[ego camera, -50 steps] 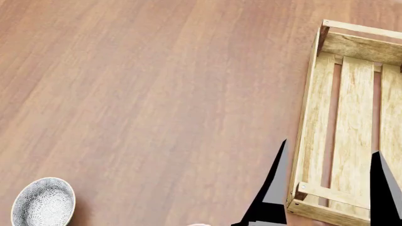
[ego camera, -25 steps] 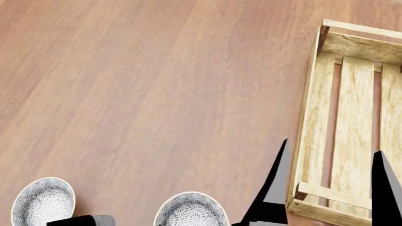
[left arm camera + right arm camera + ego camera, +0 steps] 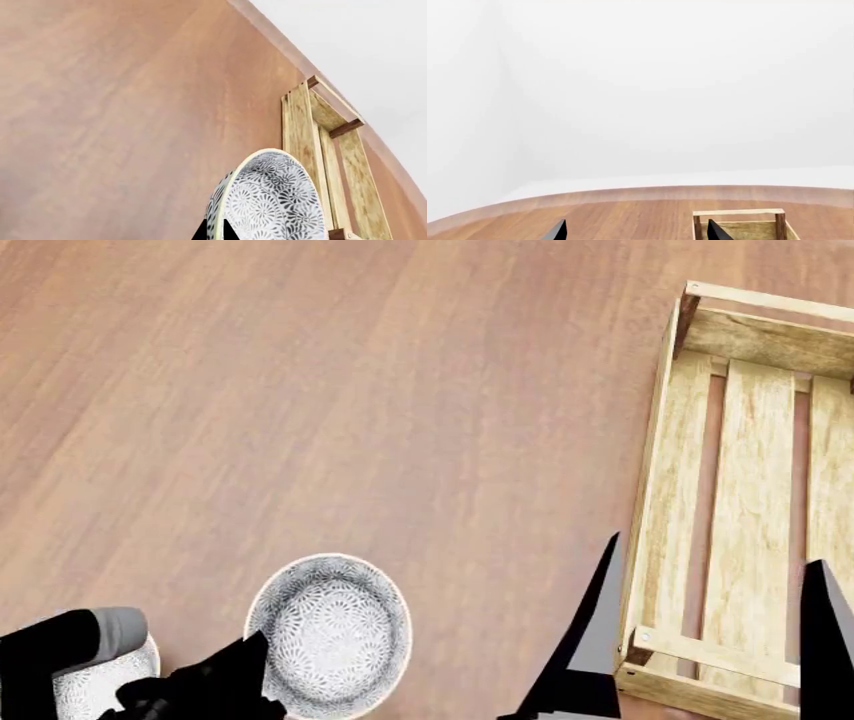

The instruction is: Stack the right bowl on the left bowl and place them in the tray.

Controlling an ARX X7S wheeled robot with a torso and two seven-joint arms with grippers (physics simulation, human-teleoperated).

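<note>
The right bowl [image 3: 334, 632], white with a grey floral pattern, is held tilted above the wooden table by my left gripper [image 3: 256, 652]. In the left wrist view the black fingertips [image 3: 202, 233] pinch the rim of this bowl [image 3: 270, 200]. The left bowl [image 3: 87, 690] lies at the bottom left, mostly hidden under my left arm. The tray [image 3: 654, 490], a light-wood slatted crate, stands at the right and holds nothing; it also shows in the left wrist view [image 3: 303, 130] and the right wrist view [image 3: 737, 213]. My right gripper [image 3: 707, 640] is open and empty beside the tray's near left corner.
The brown wooden table [image 3: 334, 390] stretches to the far side and left. Its curved far edge [image 3: 627, 192] shows against a white wall in the right wrist view.
The held bowl has risen into view and moved left towards the left bowl. My left arm now covers much of the left bowl. The right arm has barely moved.
</note>
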